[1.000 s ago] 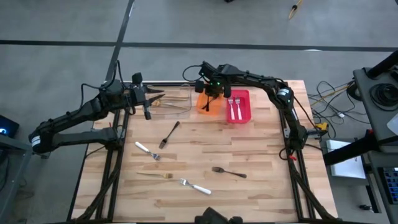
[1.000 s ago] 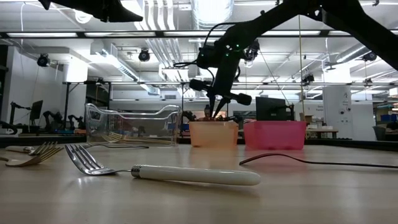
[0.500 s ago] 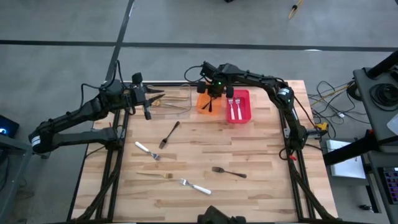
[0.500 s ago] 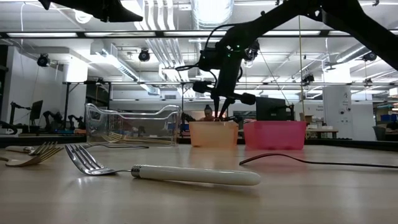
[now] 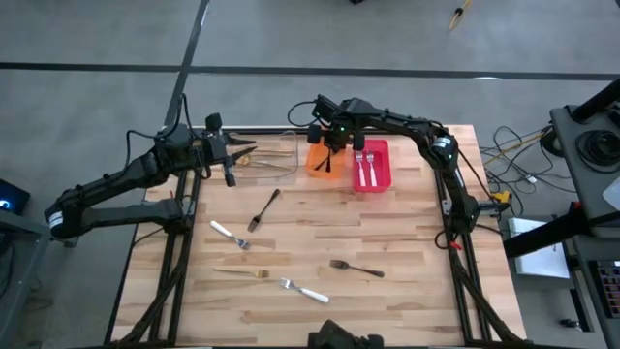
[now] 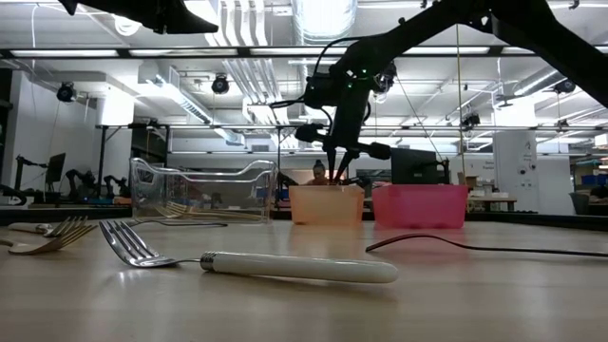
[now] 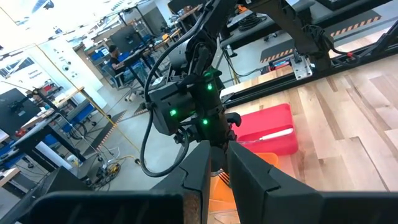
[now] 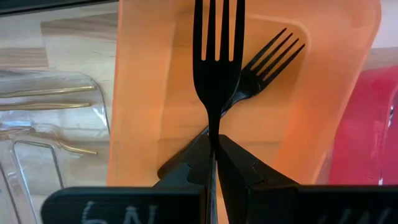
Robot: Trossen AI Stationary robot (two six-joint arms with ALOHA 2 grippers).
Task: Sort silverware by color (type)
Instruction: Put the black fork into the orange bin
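My right gripper (image 5: 332, 147) hovers over the orange bin (image 5: 315, 160), shut on a black fork (image 8: 217, 62). A second black fork (image 8: 261, 68) lies in that bin. The red bin (image 5: 373, 181) holds two pale-handled silver forks, and the clear bin (image 5: 276, 145) holds gold ones. Loose on the table lie two black forks (image 5: 263, 208) (image 5: 356, 268), two pale-handled silver forks (image 5: 229, 234) (image 5: 303, 290) and a gold one (image 5: 242, 273). My left gripper (image 5: 242, 155) waits by the clear bin's left end, its fingers (image 7: 249, 174) a narrow gap apart. My right gripper pinches the black fork by its slim neck (image 8: 214, 127), just behind the tines, between its two fingers (image 8: 186, 162). It comes from above, pointing down, with the fork lying across the fingers. The fork is lifted clear, with its tines pointing toward the table's far edge. The handle is hidden behind the fingers.
The three bins stand in a row along the table's far edge (image 5: 387, 127). The loose forks are scattered over the middle and near half of the wooden table. In the low view a pale-handled fork (image 6: 285, 266) lies close to the camera. Workshop benches and equipment fill the room beyond.
My right gripper has shifted a little over the orange bin while staying shut on the black fork, which has moved with it. My left arm has kept still.
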